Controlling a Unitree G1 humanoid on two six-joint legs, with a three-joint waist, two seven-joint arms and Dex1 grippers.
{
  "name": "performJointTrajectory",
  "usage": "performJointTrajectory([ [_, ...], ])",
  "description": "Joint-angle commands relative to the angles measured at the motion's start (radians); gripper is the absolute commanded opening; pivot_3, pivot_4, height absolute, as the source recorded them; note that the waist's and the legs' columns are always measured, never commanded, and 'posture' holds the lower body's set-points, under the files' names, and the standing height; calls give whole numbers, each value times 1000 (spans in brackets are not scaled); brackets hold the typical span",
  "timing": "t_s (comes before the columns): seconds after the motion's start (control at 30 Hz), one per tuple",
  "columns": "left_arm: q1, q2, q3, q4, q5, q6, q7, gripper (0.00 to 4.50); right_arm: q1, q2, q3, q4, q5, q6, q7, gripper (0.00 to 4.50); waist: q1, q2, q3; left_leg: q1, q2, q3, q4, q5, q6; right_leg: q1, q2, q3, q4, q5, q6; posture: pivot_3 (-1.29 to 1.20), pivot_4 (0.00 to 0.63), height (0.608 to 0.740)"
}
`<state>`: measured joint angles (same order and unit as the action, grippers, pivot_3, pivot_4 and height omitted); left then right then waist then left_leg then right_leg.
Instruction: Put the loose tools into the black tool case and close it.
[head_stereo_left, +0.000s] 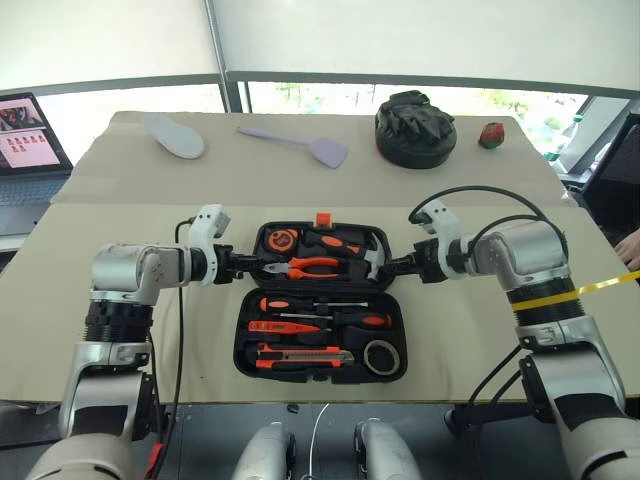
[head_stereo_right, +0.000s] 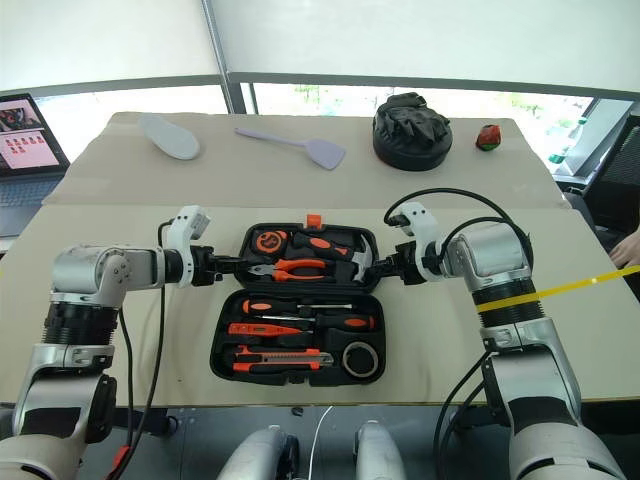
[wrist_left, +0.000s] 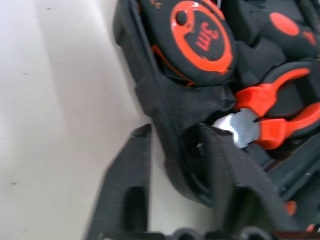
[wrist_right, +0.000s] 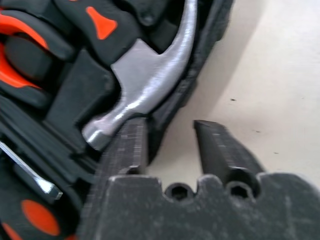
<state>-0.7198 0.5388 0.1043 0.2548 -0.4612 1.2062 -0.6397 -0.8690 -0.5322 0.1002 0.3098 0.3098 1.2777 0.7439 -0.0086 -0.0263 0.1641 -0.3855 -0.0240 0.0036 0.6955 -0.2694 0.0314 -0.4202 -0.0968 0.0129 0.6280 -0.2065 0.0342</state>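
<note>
Both grippers pinch the far half of the open black plastic hinged tool case (head_stereo_left: 320, 305) at mid-table.
The left gripper (head_stereo_left: 243, 264) and right gripper (head_stereo_left: 393, 265) each clamp a side wall; orange-and-black screwdrivers (head_stereo_left: 320, 318) and utility knife (head_stereo_left: 303, 356) lie slotted in the near half.

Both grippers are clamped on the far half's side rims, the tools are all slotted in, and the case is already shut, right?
Not shut: the black tool case lies open in the left eye view, screwdrivers and utility knife in their slots. The left gripper and right gripper do straddle the far half's side rims.
</note>
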Motion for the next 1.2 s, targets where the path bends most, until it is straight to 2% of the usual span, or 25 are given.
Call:
performJointTrajectory([
  [0.03, -5, -31, 83, 11, -16, -78, 35, 0, 5, 20, -113, 47, 11, -10, -80, 20, 0, -1, 0, 0, 0, 0, 0, 0, 0, 0, 0, 0, 0, 0, 0, 0, 150, 740],
  [0.13, -21, -94, 212, 19, -81, -197, 41, 0, 21, 78, -259, -2, 90, -139, -78, 20, 0, -1, 0, -3, 0, 0, 0, 0, -1, -4, 0, 0, 1, 0, 0, 0, 150, 740],
  [0.23, 8, -111, 248, -15, -96, -358, -20, 0, 71, 101, -298, -111, 118, -327, -33, 20, -4, -1, 0, -18, 0, 0, 0, 2, -4, -21, 0, 1, 5, 2, -1, 0, 150, 740],
  [0.33, 71, -90, 248, -106, -104, -476, -103, 0, 138, 101, -292, -219, 103, -528, 7, 20, -11, -1, 0, -33, 0, 2, 0, 8, -14, -39, 0, 2, 13, 4, -2, 0, 150, 740],
  [0.37, 100, -80, 251, -141, -108, -502, -122, 0, 175, 89, -272, -254, 71, -640, 31, 20, -14, -1, 0, -35, 0, 3, 0, 8, -14, -41, 0, 2, 13, 4, -2, 0, 150, 740],
  [0.47, 268, -28, 222, -240, -39, -727, -248, 0, 343, 16, -206, -285, -88, -1111, 110, 20, -16, -1, 0, -38, 0, 3, -2, 8, -13, -46, 0, 1, 12, 4, -2, 0, 150, 740],
  [0.53, 341, -14, 204, -258, -4, -858, -295, 0, 419, -34, -160, -234, -193, -1406, 129, 20, -16, 0, 0, -37, 0, 4, -2, 5, -11, -46, 0, 1, 11, 4, -2, 0, 150, 740],
  [0.57, 357, -14, 202, -258, 0, -907, -305, 0, 436, -51, -142, -208, -218, -1495, 137, 20, -15, 0, 0, -36, -1, 5, -2, 5, -10, -45, -1, 1, 11, 4, -2, 0, 150, 740],
  [0.7, 526, -6, 163, -281, 112, -1230, -358, 0, 509, -108, -85, -53, -418, -1958, 11, 20, -10, 0, 0, -35, 0, 9, 0, 2, -5, -37, -2, 0, -2, 5, 2, 0, 150, 740],
  [0.77, 572, -1, 148, -281, 141, -1320, -367, 0, 508, -118, -67, 11, -496, -2101, -55, 20, -8, 0, 0, -29, -1, 11, 0, 1, -1, -33, -3, 1, -4, 6, 1, 0, 150, 740],
  [0.83, 634, 14, 126, -262, 200, -1426, -368, 0, 510, -124, -41, 77, -583, -2231, -127, 20, -8, 0, 1, -16, 0, 12, -1, -1, 2, -21, -3, 2, -5, 6, 0, 0, 150, 740],
  [0.87, 663, 21, 120, -240, 222, -1497, -378, 0, 521, -131, -14, 112, -578, -2247, -113, 20, -8, 0, 1, -8, 3, 12, -2, -1, 2, -13, -1, 1, -6, 5, -1, 0, 150, 740],
  [0.93, 712, 38, 113, -208, 216, -1530, -400, 763, 534, -141, 5, 168, -593, -2266, -135, 822, -9, 0, 0, 3, 6, 12, -5, -2, 3, -1, 1, 1, -10, 4, -2, 0, 150, 740],
  [0.97, 735, 51, 116, -184, 218, -1564, -406, 1023, 546, -154, 5, 188, -603, -2276, -152, 1080, -9, 0, 0, 9, 6, 13, -8, -2, 3, 3, 2, 2, -11, 4, -2, 0, 150, 740],
  [1.03, 765, 73, 129, -151, 211, -1595, -409, 1853, 562, -188, 3, 203, -612, -2299, -174, 1780, -7, 0, 0, 14, 6, 15, -13, -2, 3, 6, 2, 3, -14, 3, -3, 0, 150, 740],
  [1.13, 789, 122, 163, -106, 172, -1602, -434, 2982, 602, -250, -21, 194, -577, -2308, -183, 2793, -6, 0, 0, 9, 6, 16, -14, -2, 3, -1, 1, 4, -12, 3, -3, 0, 150, 740],
  [1.17, 790, 134, 175, -91, 162, -1584, -432, 3233, 619, -267, -29, 188, -555, -2297, -179, 2975, -2, 0, 0, 9, 6, 16, -14, -2, 3, -1, 1, 4, -13, 3, -3, 0, 150, 740],
  [1.2, 785, 142, 182, -81, 157, -1552, -416, 3328, 640, -283, -37, 175, -516, -2272, -168, 3427, -2, 0, 0, 9, 6, 15, -14, -2, 3, 0, 1, 3, -13, 3, -3, 0, 150, 740],
])
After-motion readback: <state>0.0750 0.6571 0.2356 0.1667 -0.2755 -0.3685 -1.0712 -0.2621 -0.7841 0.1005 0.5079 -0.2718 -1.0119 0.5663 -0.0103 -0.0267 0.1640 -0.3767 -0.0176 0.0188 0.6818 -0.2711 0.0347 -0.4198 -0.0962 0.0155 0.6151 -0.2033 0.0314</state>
